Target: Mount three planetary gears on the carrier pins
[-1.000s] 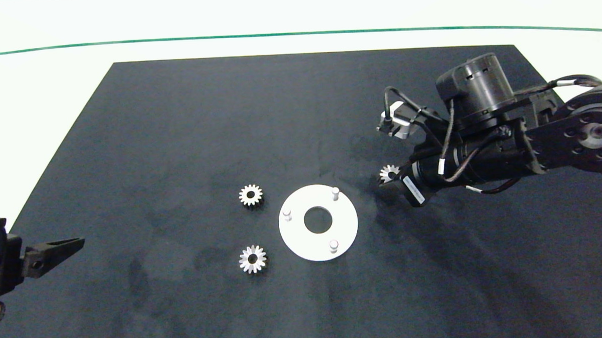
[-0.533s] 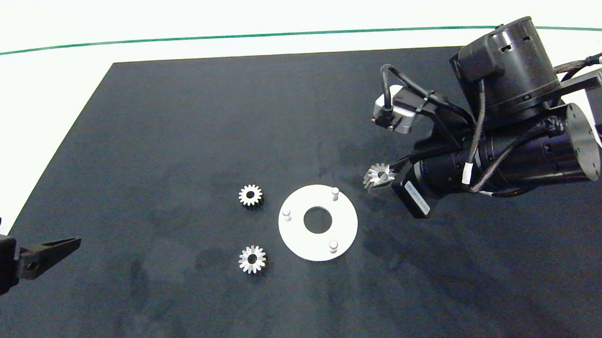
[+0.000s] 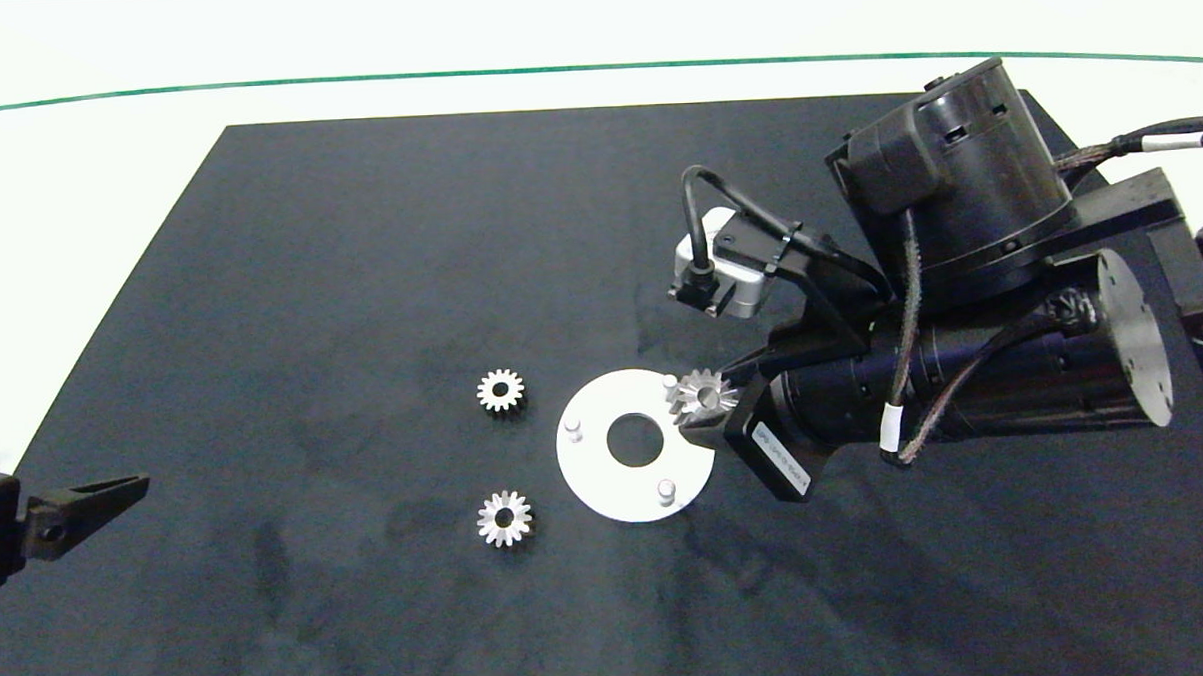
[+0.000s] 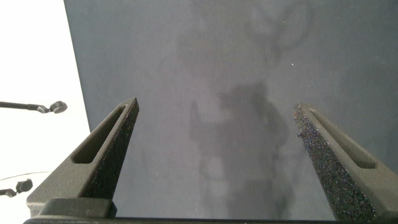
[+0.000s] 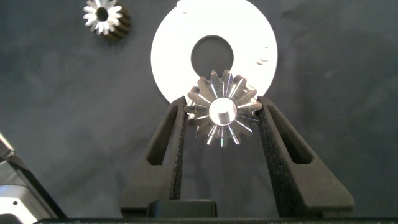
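Gear [image 5: 222, 113] sits clamped between right pincer [image 5: 222, 124] fingers above disc [image 5: 168, 56].

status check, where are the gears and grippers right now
Right end effector shut on one gear, over white disc by far pin. Left end effector open, parked at mat edge. Two gears loose on mat. Nothing blocking.

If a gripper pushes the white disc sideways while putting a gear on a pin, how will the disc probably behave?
The white disc looks thin and flat and lies loose on the dark mat, so it would probably slide rather than tip. It seems stiff, not floppy. The right gripper, holding a gear above it, should probably press straight down.
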